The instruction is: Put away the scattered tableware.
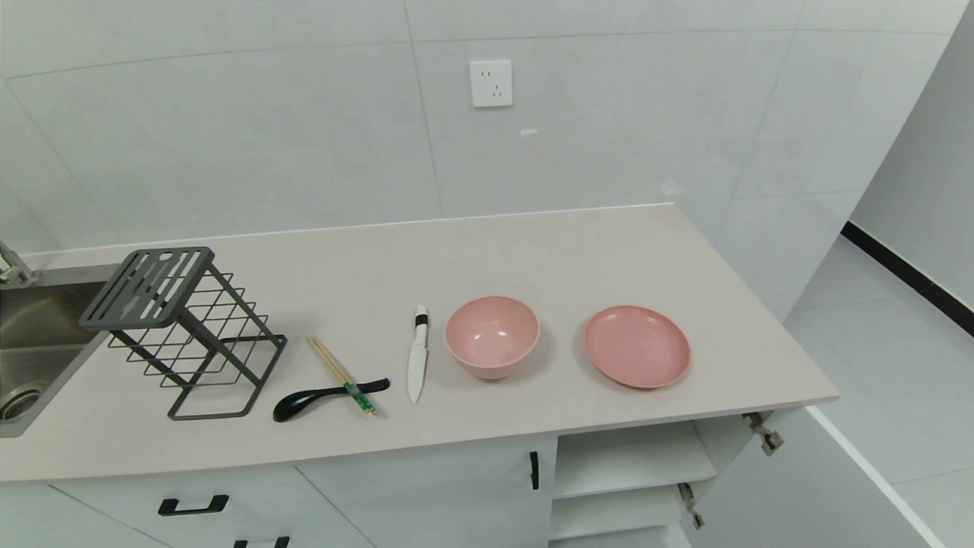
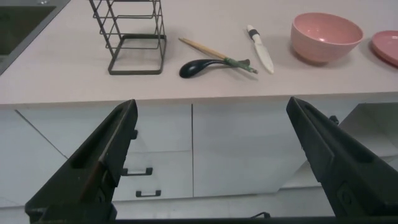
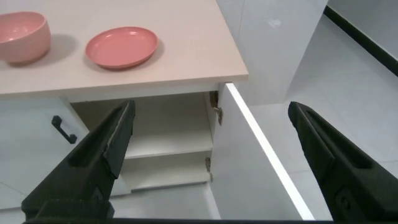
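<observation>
On the beige counter lie a pink bowl, a pink plate, a white knife with a black band, a pair of wooden chopsticks and a black spoon crossing under them. The left wrist view has the same bowl, knife, chopsticks and spoon. My left gripper is open, raised in front of the counter's edge. My right gripper is open too, in front of the open cabinet; the plate and bowl lie beyond it.
A black wire rack stands left of the cutlery, also in the left wrist view. A steel sink is set in the counter at far left. Below the plate, a cabinet with shelves stands open, its white door swung outward.
</observation>
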Available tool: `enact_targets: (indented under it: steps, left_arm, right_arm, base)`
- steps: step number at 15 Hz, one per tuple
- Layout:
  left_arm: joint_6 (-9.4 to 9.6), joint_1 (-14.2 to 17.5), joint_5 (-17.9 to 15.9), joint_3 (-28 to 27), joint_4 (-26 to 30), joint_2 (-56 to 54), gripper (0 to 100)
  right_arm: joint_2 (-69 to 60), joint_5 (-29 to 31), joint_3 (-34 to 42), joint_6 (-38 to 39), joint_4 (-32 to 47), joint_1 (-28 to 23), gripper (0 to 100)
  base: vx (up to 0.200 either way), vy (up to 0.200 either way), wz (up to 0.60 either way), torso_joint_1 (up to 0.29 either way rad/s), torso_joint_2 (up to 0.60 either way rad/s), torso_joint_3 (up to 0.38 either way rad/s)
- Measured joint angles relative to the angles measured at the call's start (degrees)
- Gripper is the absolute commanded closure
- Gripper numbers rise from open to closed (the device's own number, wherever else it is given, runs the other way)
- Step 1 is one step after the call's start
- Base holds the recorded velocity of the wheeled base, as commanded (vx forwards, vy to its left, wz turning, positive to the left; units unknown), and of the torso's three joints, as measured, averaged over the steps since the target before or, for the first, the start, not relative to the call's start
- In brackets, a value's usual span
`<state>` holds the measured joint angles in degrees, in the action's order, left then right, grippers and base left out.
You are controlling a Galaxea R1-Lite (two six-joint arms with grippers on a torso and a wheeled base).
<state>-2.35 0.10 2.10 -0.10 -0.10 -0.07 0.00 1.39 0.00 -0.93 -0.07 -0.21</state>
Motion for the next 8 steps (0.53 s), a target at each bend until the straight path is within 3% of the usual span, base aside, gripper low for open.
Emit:
enact_targets:
  steps: [5, 8]
  left_arm:
    - [0.09, 0.0, 0.0, 0.0, 0.0, 0.0, 0]
    - [0.01, 0.0, 0.0, 0.0, 0.0, 0.0, 0]
  right_arm:
    - [0.0, -0.1, 0.0, 0.0, 0.0, 0.0, 0]
    - [0.0, 0.0, 0.0, -0.1, 0.0, 0.0, 0]
  base:
    - [0.200, 0.000, 0.00, 0.009, -0.01, -0.001]
    - [0.000, 0.000, 0.00, 0.000, 0.00, 0.000]
